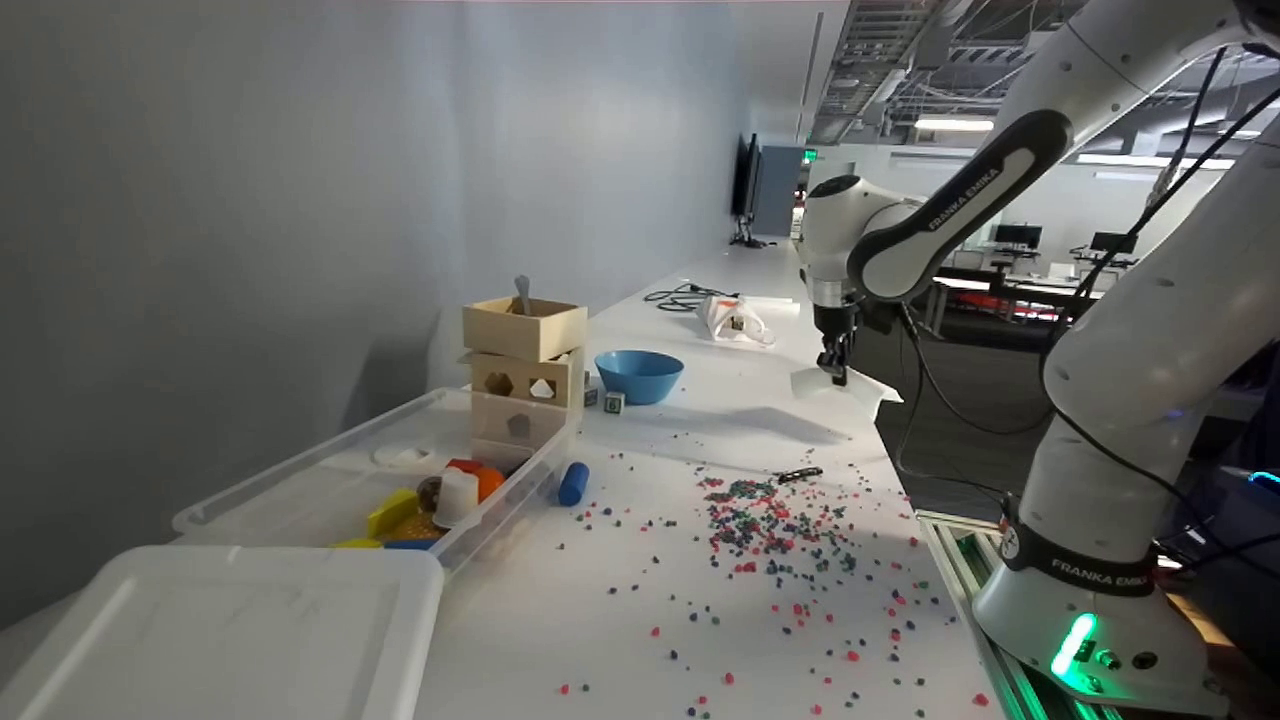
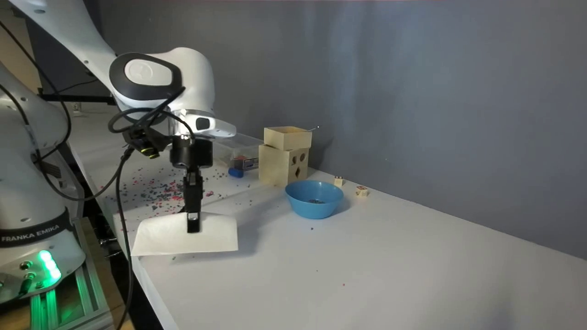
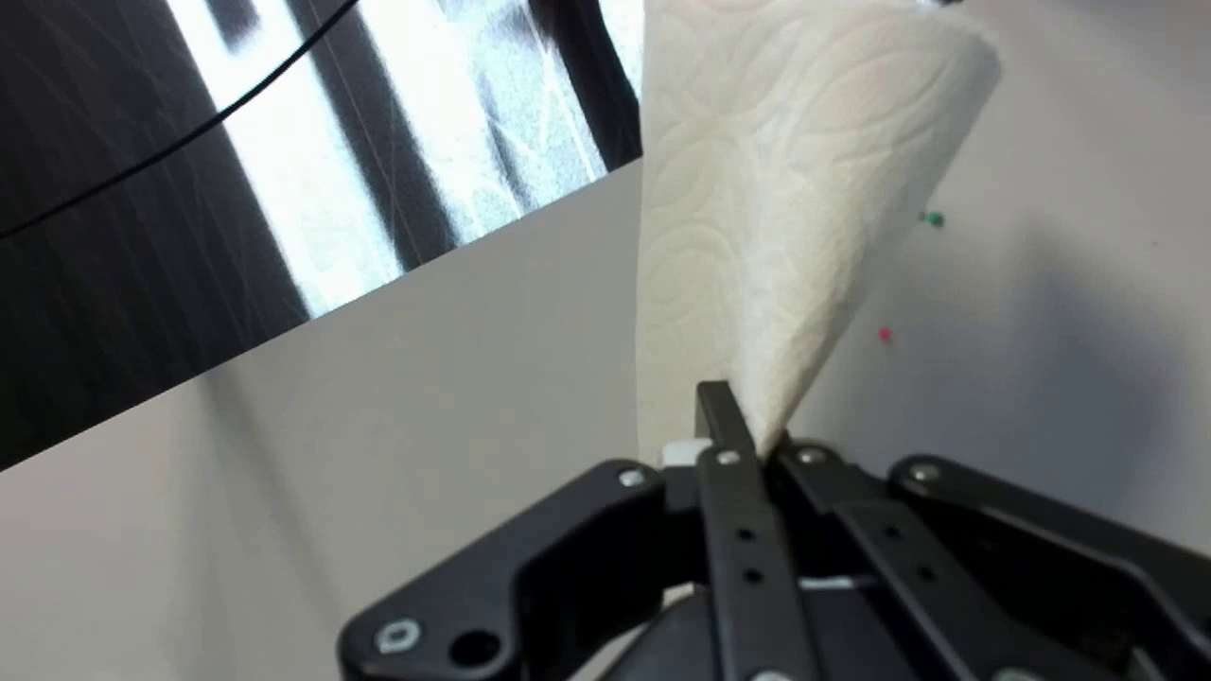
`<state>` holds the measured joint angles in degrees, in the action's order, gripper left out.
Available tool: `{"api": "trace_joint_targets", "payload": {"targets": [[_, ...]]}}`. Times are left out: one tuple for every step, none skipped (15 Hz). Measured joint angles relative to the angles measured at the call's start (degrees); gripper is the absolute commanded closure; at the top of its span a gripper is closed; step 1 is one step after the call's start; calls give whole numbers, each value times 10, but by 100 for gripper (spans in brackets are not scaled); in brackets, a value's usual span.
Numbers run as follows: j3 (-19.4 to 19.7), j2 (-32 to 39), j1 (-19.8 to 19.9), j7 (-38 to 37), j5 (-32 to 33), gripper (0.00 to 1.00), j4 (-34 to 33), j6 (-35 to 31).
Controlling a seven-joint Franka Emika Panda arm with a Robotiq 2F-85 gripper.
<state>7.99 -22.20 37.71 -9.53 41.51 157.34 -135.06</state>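
Observation:
My gripper (image 3: 749, 418) is shut on a white paper towel (image 3: 700, 227), pinching it into a fold between the fingers. In an exterior view the towel (image 2: 158, 236) spreads to both sides of the gripper (image 2: 193, 223), beside the table's edge. Whether its lower edge touches the table cannot be told. Many small red, green and dark bits (image 1: 760, 525) lie scattered over the table nearer the robot's base. A blue bowl (image 2: 314, 206) stands apart from the gripper, with some dark bits inside. Two small bits, a green one (image 3: 935, 218) and a red one (image 3: 885, 334), lie near the towel.
Stacked wooden boxes (image 2: 275, 165) stand against the wall beside small letter blocks (image 1: 614, 402). A clear bin (image 1: 300, 460) holds colourful toys, with a lid (image 1: 250, 630) before it. A blue cylinder (image 1: 573, 484), a dark slim object (image 1: 798, 474) and a white bag (image 1: 738, 322) also lie there.

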Motion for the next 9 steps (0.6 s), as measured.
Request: {"api": "trace_joint_targets", "payload": {"targets": [[0, 2, -14, 0, 0, 100, 0, 23], [0, 4, -27, 0, 0, 100, 0, 43], [0, 6, -40, -1, 0, 100, 0, 62], [2, 10, -50, -4, 1, 100, 0, 74], [5, 18, -58, -8, 4, 100, 1, 78], [9, 27, -64, -14, 7, 100, 1, 81], [13, 37, -69, -23, 12, 100, 1, 81], [17, 46, -74, -34, 20, 100, 1, 81], [22, 56, -79, -48, 29, 100, 1, 80]]}}
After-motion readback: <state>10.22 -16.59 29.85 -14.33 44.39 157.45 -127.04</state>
